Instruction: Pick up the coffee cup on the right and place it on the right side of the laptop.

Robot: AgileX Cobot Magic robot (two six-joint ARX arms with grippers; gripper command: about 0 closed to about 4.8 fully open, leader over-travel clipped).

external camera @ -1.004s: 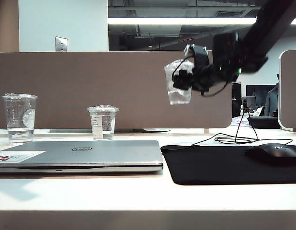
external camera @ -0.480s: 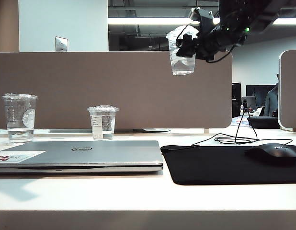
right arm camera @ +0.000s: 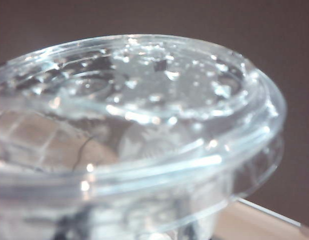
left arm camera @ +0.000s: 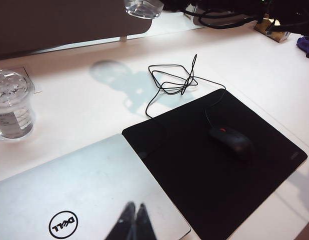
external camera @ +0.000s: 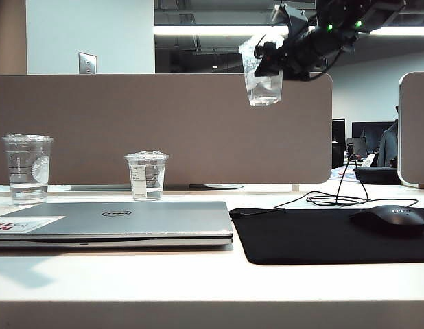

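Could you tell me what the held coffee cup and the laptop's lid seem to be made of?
The coffee cup in the right gripper looks like thin clear glossy plastic: see-through, with bright glints. The laptop lid looks like matte silver metal or painted plastic, evenly grey with soft sheen.

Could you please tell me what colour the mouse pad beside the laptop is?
The mouse pad is plain black, clearest in the left wrist view.

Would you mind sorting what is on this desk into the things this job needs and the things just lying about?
Job: coffee cup, held high by the right gripper; laptop, with the left gripper shut above it.

Lying about: shorter cup; cup with round white mark; mouse; mouse pad; cable.
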